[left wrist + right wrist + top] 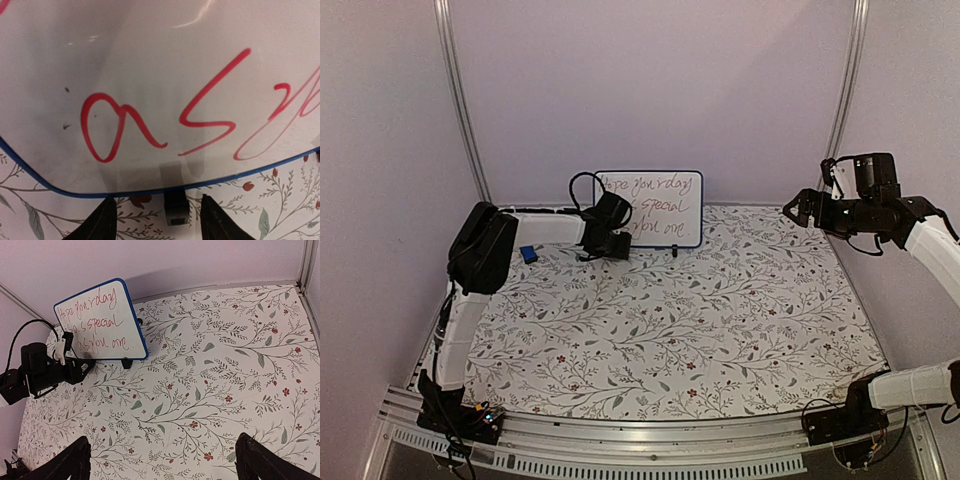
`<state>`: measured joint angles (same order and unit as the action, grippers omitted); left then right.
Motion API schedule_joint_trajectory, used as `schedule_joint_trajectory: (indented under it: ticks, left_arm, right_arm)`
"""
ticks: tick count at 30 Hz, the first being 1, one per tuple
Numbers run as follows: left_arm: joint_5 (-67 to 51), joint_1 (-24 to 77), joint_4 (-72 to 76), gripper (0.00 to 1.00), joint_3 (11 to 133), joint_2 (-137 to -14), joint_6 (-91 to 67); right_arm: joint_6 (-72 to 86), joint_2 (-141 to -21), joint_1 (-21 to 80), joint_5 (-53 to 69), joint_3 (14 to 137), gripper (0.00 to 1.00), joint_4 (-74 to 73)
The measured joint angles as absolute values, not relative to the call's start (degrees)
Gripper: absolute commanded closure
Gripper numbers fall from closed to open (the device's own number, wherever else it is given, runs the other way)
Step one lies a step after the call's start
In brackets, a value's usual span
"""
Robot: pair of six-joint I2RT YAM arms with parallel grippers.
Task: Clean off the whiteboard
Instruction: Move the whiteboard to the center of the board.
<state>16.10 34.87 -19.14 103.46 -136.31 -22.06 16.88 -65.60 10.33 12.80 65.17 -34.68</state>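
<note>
One whiteboard (670, 205), left gripper (160, 222) at its lower edge — right gripper (790, 209) well apart

Both arms have white tubular links joined by bulky black housings. A thin black cable (582, 185) forms a loop at the wrist of the left arm (480, 250). A boxy black block (875, 175) tops the right arm (932, 240). The black bases (455, 418) carry small tangles of wire. The jaws are matte black wedges.
</note>
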Motion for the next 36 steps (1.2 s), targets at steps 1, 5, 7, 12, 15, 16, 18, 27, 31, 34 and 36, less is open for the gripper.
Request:
schedule_joint_trajectory:
  ticks: [1,5,7,12,15,16,18,27,31,34,36]
  left_arm:
    - [16.1,34.87,-19.11,0.49,103.57,-136.4,-22.22]
    - [16.12,34.87,-18.81,0.57,103.72,-136.55,-22.57]
    - [16.12,34.87,-18.57,0.62,103.72,-136.57,-22.5]
    - [16.29,34.87,-16.49,0.72,103.33,-136.57,-22.61]
    - [16.58,34.87,-15.14,0.73,102.74,-136.57,-22.55]
    - [16.62,34.89,-14.61,0.73,102.45,-136.57,-22.5]
    - [17.02,34.94,-13.52,0.73,101.86,-136.57,-22.48]
    - [18.52,35.33,-5.04,0.73,95.81,-136.51,-21.71]
    - [19.49,35.59,0.64,0.72,92.03,-135.59,-20.93]
    - [19.88,35.73,4.56,0.72,89.58,-135.11,-20.27]
    - [19.97,35.75,6.57,0.72,88.29,-134.87,-19.68]
  right_arm:
    - [16.88,-65.6,10.33,12.8,65.17,0.01,-34.68]
    - [16.88,-65.6,10.33,12.8,65.17,0.01,-34.68]
    - [16.88,-65.6,10.33,12.8,65.17,0.01,-34.68]
    - [16.88,-65.6,10.33,12.82,65.17,0.01,-34.68]
    - [16.88,-65.6,10.33,12.82,65.17,0.01,-34.68]
    - [16.88,-65.6,10.33,12.82,65.17,0.01,-34.68]
    - [16.88,-65.6,10.33,12.82,65.17,0.01,-34.68]
    - [16.91,-65.63,10.33,13.26,64.03,0.01,-34.44]
    - [16.91,-65.63,10.33,13.72,63.86,0.01,-34.33]
    - [16.91,-65.6,10.33,13.87,63.68,0.01,-34.26]
    - [16.91,-65.63,10.33,13.89,63.66,0.01,-34.26]
